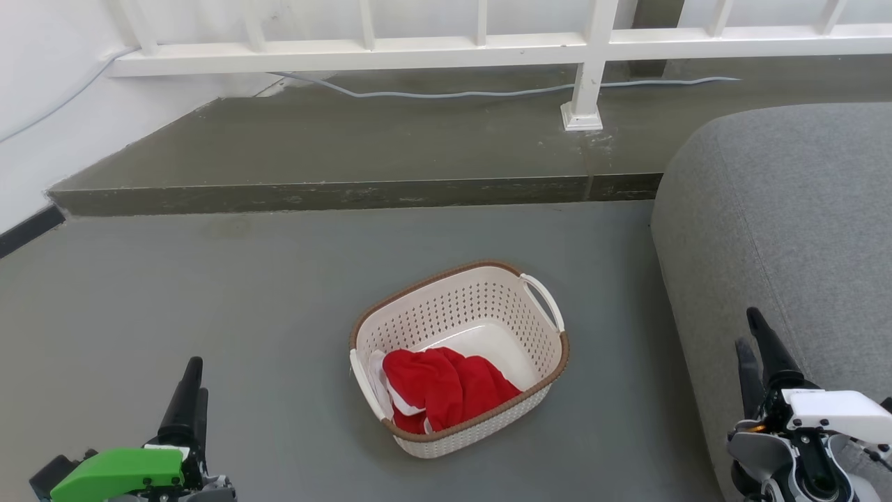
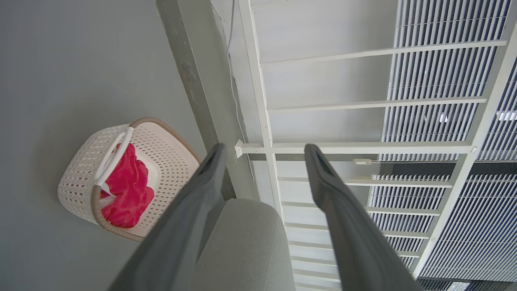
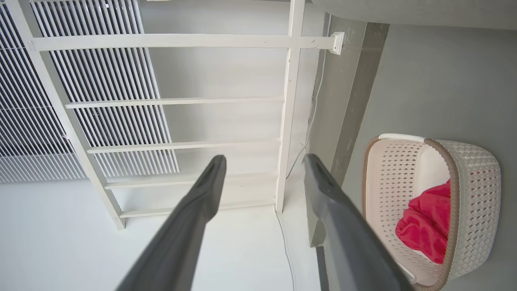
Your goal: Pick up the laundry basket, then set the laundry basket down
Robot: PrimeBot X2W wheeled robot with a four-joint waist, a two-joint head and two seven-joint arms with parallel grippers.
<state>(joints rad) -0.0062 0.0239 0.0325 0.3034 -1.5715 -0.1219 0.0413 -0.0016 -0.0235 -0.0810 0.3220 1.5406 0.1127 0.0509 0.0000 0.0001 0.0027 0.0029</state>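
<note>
The laundry basket is cream-white with a brown rim and stands on the grey floor in the middle of the head view, angled, with one white handle at its far right. A red cloth lies inside at its near end. My left gripper is at the lower left, well to the left of the basket and apart from it. My right gripper is at the lower right, in front of the sofa. Both are open and hold nothing. The basket also shows in the left wrist view and the right wrist view, off to the side of the fingers.
A grey sofa stands close to the basket's right. Behind the basket runs a raised concrete step with a white railing and a grey cable. A white wall closes the left side.
</note>
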